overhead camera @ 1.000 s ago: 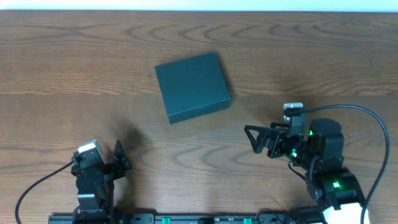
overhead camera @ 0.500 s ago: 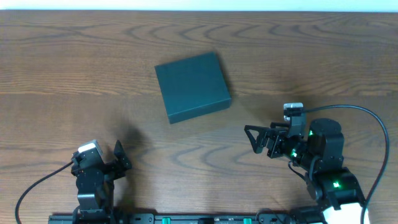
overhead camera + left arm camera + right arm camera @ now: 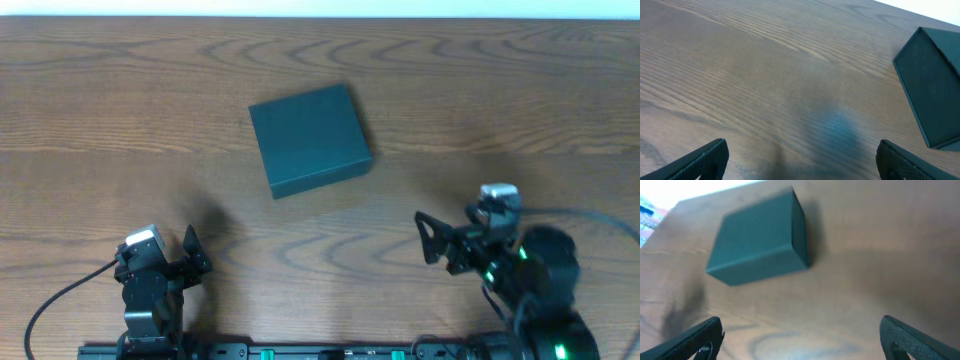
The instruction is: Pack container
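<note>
Container (image 3: 310, 138): dark teal box, lid shut, lying mid-surface (image 3: 100, 120), untouched.
Right hand (image 3: 424, 238): spread wide, empty; has drawn back toward the near edge, farther from the box.
Left hand (image 3: 193, 252): spread wide, empty, unmoved.
Judgement: retreat suggests packing finished.

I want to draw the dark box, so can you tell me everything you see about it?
The container is a dark teal, matte box, squarish and shallow, looking like cardboard. It is closed, lying flat on the wooden table, turned a little askew, near the middle. Only the table touches it.
</note>
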`<move>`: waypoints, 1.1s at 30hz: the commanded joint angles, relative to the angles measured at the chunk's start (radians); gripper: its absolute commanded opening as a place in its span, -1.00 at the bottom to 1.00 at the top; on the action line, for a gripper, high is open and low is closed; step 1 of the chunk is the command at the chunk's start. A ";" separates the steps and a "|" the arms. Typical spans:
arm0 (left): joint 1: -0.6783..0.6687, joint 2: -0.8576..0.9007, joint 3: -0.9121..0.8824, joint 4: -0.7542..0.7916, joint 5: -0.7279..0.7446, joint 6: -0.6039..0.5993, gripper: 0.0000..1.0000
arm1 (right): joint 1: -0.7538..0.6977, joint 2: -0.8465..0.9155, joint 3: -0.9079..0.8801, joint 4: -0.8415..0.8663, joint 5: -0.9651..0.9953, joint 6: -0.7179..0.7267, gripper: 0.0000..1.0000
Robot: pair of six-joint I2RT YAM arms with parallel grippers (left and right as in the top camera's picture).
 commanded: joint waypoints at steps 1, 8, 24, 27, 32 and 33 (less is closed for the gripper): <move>0.004 -0.008 -0.015 0.001 -0.014 0.015 0.91 | -0.040 -0.138 -0.038 -0.001 0.055 -0.154 0.99; 0.004 -0.008 -0.015 0.001 -0.014 0.015 0.90 | -0.128 -0.353 -0.200 0.047 0.161 -0.159 0.99; 0.004 -0.008 -0.015 0.001 -0.014 0.015 0.90 | -0.134 -0.472 -0.438 0.178 0.238 -0.274 0.99; 0.004 -0.008 -0.015 0.001 -0.014 0.015 0.90 | -0.134 -0.472 -0.438 0.178 0.238 -0.274 0.98; 0.004 -0.008 -0.015 0.001 -0.014 0.015 0.90 | -0.134 -0.472 -0.438 0.178 0.238 -0.274 0.99; 0.004 -0.008 -0.015 0.001 -0.014 0.015 0.91 | -0.134 -0.472 -0.438 0.178 0.238 -0.274 0.99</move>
